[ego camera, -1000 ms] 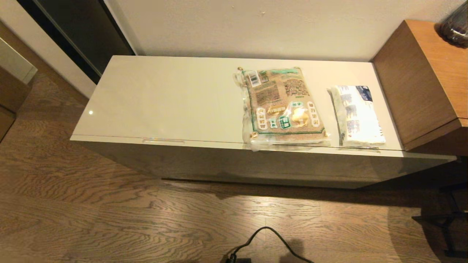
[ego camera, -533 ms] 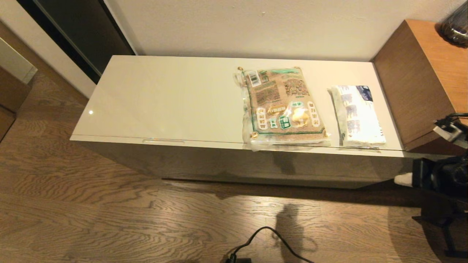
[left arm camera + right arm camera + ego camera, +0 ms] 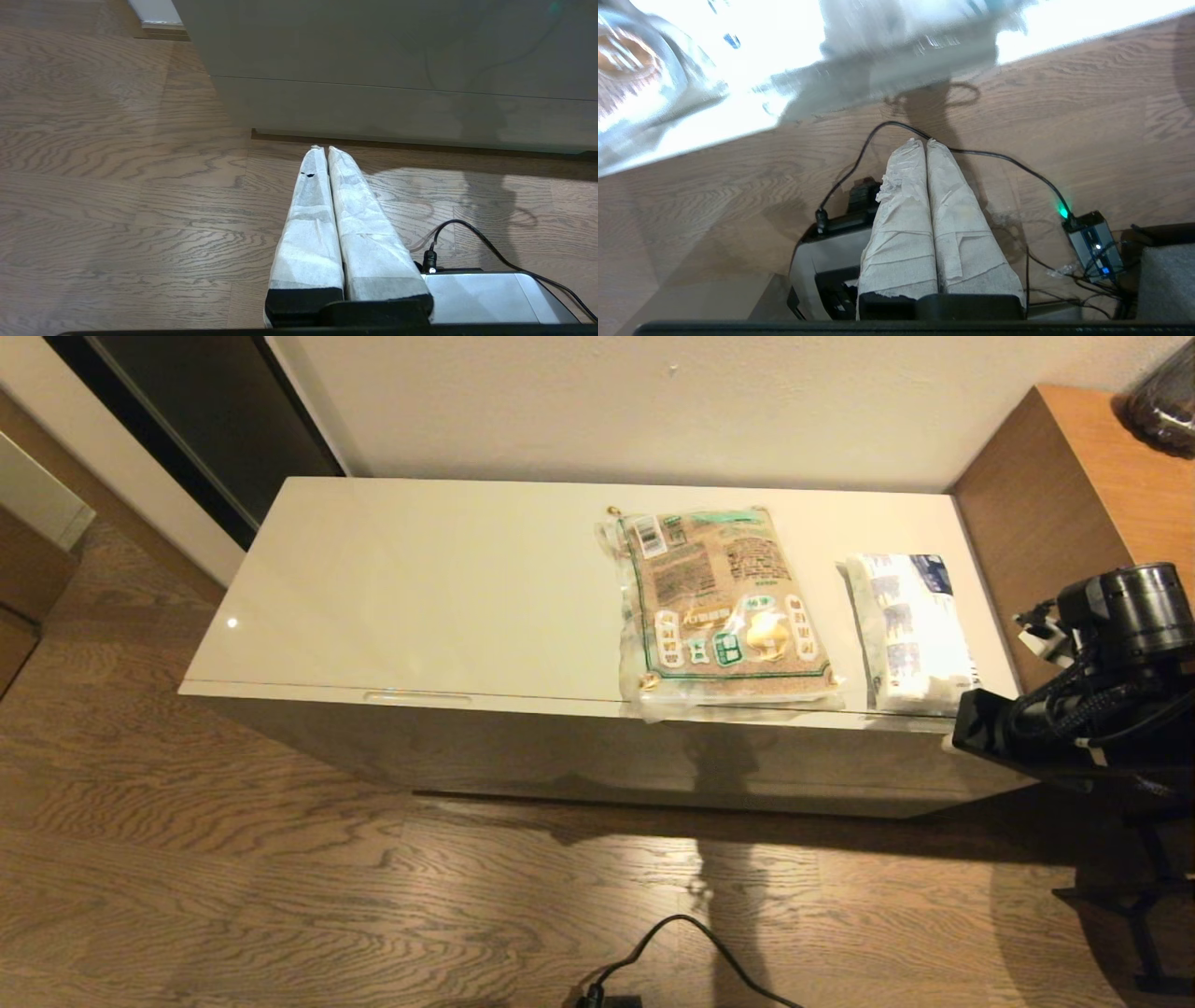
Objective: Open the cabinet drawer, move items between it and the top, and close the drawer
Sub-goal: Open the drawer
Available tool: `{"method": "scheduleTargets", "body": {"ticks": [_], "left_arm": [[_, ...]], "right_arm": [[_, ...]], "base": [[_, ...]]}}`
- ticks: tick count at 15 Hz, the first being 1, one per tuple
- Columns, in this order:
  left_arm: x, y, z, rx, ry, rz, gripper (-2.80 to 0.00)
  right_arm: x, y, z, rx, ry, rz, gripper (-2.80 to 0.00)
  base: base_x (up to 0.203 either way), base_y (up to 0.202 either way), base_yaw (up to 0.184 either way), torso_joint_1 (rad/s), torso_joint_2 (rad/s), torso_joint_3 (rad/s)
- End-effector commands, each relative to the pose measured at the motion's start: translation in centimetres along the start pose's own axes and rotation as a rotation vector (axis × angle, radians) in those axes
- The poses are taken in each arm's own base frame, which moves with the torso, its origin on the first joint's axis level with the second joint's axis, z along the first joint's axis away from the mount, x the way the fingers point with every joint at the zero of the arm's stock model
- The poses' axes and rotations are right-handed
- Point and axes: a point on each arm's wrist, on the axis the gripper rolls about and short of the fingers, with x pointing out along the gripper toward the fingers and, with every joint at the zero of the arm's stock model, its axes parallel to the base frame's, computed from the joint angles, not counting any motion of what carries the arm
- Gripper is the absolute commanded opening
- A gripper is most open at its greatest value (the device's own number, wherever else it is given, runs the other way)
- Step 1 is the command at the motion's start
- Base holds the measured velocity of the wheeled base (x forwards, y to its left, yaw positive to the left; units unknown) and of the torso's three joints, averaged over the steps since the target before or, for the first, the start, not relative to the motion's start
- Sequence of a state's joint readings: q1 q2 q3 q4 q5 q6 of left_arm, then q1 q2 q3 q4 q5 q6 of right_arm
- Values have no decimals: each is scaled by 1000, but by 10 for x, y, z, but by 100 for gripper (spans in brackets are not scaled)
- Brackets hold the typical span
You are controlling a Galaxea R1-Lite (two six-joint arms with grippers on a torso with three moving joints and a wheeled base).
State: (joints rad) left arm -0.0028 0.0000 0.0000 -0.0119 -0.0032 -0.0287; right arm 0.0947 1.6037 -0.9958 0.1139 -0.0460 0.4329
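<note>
Head view: the cabinet drawer [image 3: 597,747] was seen fully closed under the top [image 3: 420,588]. The grain bag [image 3: 724,602] was laid flat right of centre on the top, its near edge slightly overhanging; the tissue pack [image 3: 910,630] was placed just right of it, apart. The right arm [image 3: 1092,700] was seen at the cabinet's near right corner. The right gripper [image 3: 926,142] was clenched, holding nothing (wrapped fingers pressed together). The left gripper [image 3: 323,149] was likewise clenched and empty, low over the floor [image 3: 280,896].

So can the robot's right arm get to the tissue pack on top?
Probably yes. The right gripper is shut and empty, its arm beside the tissue pack, which lies uncovered on the top.
</note>
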Motion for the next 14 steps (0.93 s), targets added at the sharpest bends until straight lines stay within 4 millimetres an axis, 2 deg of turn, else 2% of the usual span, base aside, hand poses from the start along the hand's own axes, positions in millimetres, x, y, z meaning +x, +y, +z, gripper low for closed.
{"method": "scheduleTargets", "body": {"ticks": [1,5,9,14], "left_arm": [[0,0,0,0,0,-1,-280],[0,0,0,0,0,-2,-280],[0,0,0,0,0,0,-280],[0,0,0,0,0,-2,-280]], "right_arm": [[5,4,3,0,4,4,-280],[9,7,1,-8,10,7,-280],[37,20,5,-24,-68,-43,-280],[38,32,11,-8,-92,-25,-280]], "base": [[0,0,0,0,0,0],[0,0,0,0,0,0],[0,0,0,0,0,0],[0,0,0,0,0,0]]}}
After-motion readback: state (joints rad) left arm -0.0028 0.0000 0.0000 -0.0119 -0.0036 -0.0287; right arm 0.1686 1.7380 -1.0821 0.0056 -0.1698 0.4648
